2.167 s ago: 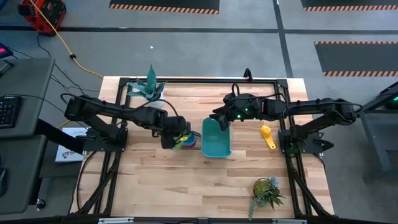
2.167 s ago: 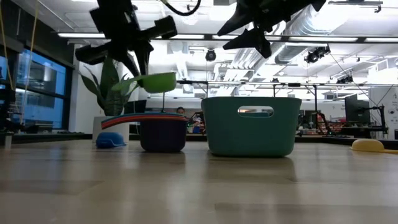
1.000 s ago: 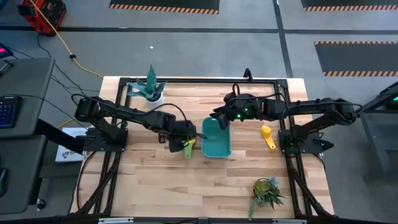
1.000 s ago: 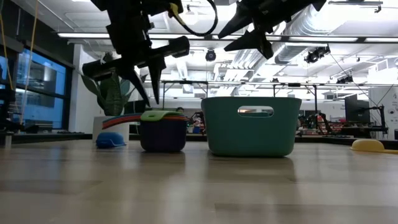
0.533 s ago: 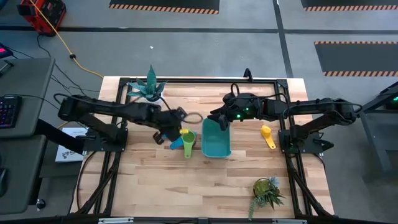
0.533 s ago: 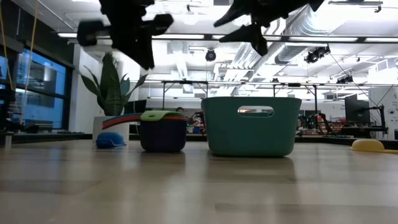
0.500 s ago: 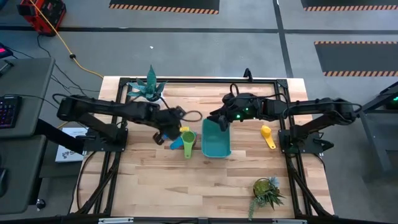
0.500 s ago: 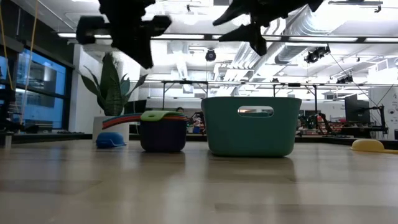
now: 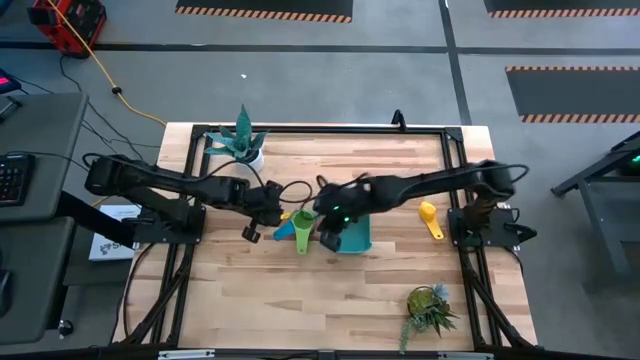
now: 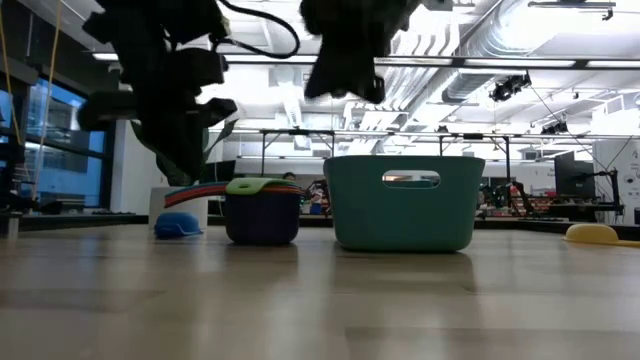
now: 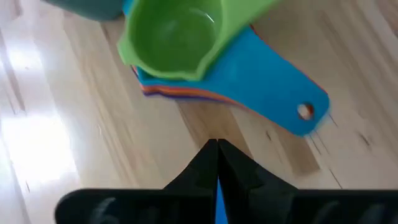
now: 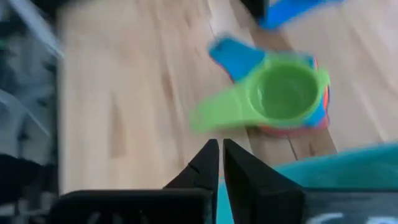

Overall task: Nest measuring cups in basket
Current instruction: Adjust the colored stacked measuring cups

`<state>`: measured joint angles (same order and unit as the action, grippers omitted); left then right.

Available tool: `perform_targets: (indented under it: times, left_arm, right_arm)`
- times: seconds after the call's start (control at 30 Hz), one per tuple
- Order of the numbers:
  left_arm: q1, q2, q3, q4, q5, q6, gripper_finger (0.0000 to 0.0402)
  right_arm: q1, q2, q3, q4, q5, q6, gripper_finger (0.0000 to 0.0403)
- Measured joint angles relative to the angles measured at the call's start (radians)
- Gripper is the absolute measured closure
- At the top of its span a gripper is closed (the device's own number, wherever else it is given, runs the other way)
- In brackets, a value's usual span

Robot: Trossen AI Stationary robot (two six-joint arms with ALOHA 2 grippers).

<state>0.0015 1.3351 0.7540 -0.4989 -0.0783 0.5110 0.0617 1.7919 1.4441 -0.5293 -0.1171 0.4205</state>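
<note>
The measuring cups [image 9: 300, 224] stand nested in a stack on the table, left of the teal basket [image 9: 356, 238]. A green cup [image 11: 174, 34] is on top, and a blue handle [image 11: 292, 102] sticks out from just under it. A yellow cup [image 9: 430, 216] lies right of the basket, and a blue cup [image 10: 180, 225] lies left of the stack. My left gripper [image 9: 274, 214] is shut and empty, left of the stack. My right gripper [image 9: 325, 230] is shut and empty, above the basket's left rim beside the stack.
A potted plant [image 9: 240, 140] in a white pot stands at the far left. Another small plant [image 9: 430, 308] stands at the near right. Bare wooden tabletop [image 9: 300, 300] stretches along the near side.
My left gripper has drawn back from the stack toward the table's left edge, and the green cup has come down onto the stack. My right arm has swung from over the basket's far end toward the table's near side, to beside the stack.
</note>
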Motion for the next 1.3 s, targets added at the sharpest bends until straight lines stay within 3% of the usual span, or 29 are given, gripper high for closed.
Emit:
perform_targets:
  times: [0.23,0.47,0.77,1.3]
  left_arm:
    - [-0.002,0.033,-0.002,-0.015,-0.001,-0.006,0.0401]
    - [-0.003,0.091,-0.002,-0.017,0.047,-0.038,0.0401]
    - [-0.021,0.132,-0.002,0.007,0.096,-0.065,0.0401]
    - [-0.106,0.132,-0.003,0.164,0.172,-0.271,0.0401]
  right_arm:
    - [0.026,0.205,0.164,-0.103,0.011,-0.003,0.0399]
    - [0.059,0.328,0.290,-0.246,0.043,0.005,0.0401]
    - [0.076,0.382,0.308,-0.214,0.064,0.094,0.0402]
    - [0.076,0.381,0.313,-0.143,0.109,0.121,0.0403]
